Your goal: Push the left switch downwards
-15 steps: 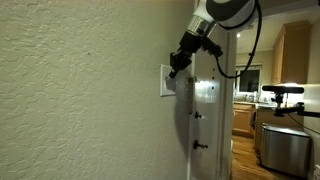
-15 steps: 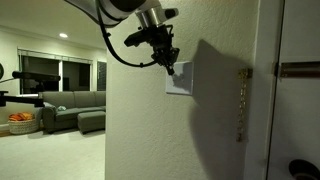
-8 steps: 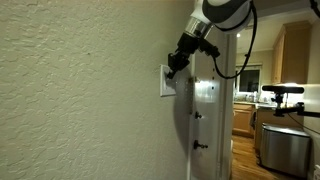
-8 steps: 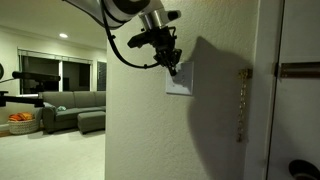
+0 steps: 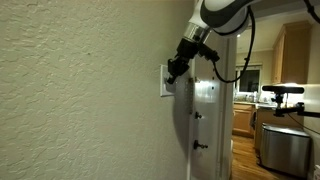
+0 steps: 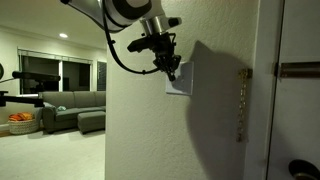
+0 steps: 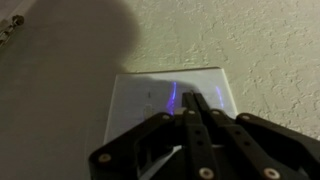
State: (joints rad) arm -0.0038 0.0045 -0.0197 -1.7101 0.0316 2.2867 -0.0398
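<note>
A white rectangular wall plate (image 7: 150,105) sits on the textured cream wall; it shows in both exterior views (image 5: 165,84) (image 6: 181,82). My gripper (image 7: 190,98) is shut, its two black fingers pressed together, with the tips against the plate's upper middle. In both exterior views the gripper (image 5: 172,71) (image 6: 172,72) reaches past the plate's top edge. The left switch shows dimly to the left of the fingers; faint purple glints show on both sides of the fingertips.
A white door (image 5: 206,110) stands just past the plate, with a brass-coloured chain latch (image 6: 240,100) and a handle (image 6: 298,170). A black cable loops from the arm (image 6: 120,55). A sofa (image 6: 70,108) and kitchen cabinets (image 5: 290,55) lie beyond.
The gripper has shifted slightly down along the plate's top, staying shut. The arm's upper part has tilted a little.
</note>
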